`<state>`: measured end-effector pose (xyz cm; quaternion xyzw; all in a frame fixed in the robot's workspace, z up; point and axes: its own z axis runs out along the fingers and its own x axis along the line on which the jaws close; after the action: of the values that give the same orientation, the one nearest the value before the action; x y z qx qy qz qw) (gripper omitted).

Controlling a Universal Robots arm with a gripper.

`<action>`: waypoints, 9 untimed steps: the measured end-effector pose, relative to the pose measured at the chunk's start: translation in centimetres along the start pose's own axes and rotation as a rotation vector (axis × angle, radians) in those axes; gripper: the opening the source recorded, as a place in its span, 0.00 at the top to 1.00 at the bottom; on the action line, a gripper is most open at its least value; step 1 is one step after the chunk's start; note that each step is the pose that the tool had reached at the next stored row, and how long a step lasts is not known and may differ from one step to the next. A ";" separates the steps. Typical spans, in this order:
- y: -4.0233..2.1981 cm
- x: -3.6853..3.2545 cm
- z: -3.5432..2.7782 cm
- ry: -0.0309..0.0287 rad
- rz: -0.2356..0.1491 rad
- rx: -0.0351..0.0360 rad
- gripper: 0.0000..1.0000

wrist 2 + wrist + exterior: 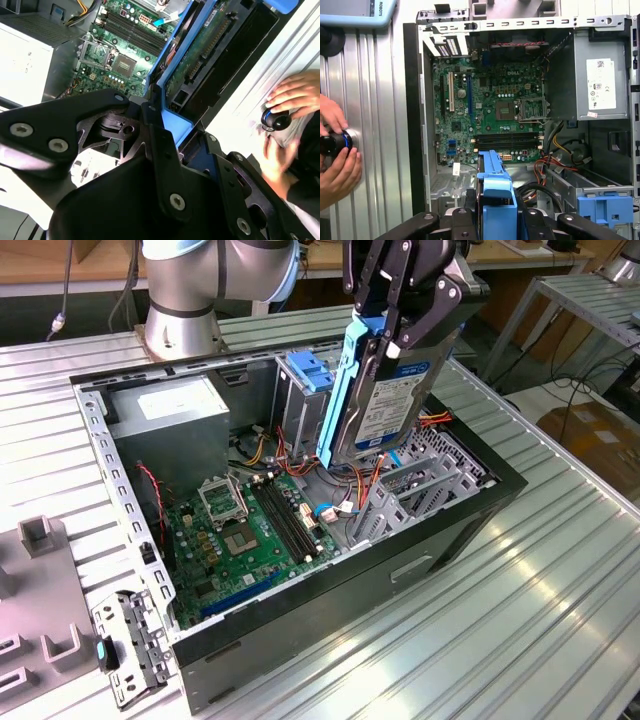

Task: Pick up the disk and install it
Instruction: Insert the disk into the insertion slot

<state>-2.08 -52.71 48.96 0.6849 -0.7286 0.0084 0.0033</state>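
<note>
Claw (398,332) clamped on disk (395,405) | disk upright, long axis near-vertical | above open case (300,612)

the computer case (330,615) lies on the counter (540,620), the motherboard (240,530) on its floor and the power supply box (165,412) behind that, toward the exterior view's left. the disk (395,400) hangs on edge in the hand (405,335) above the case, beside the tall metal bay (295,415).

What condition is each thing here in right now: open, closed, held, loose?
disk: held upright over the case, not yet seated in a bay.
gripper: shut on the disk.
computer case: lying on its side, panel off.
hand: resting against a dark knob.
</note>
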 end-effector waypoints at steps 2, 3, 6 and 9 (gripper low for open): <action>0.00 0.00 0.00 0.0000 0.000 0.0000 0.63; 0.00 0.00 0.00 0.0000 0.000 0.0000 0.63; -0.02 0.10 0.02 0.0001 0.000 0.0000 0.63; -0.18 0.69 0.13 0.0001 0.000 0.0000 0.63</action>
<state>-1.95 -53.41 48.84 0.6849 -0.7286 0.0084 0.0034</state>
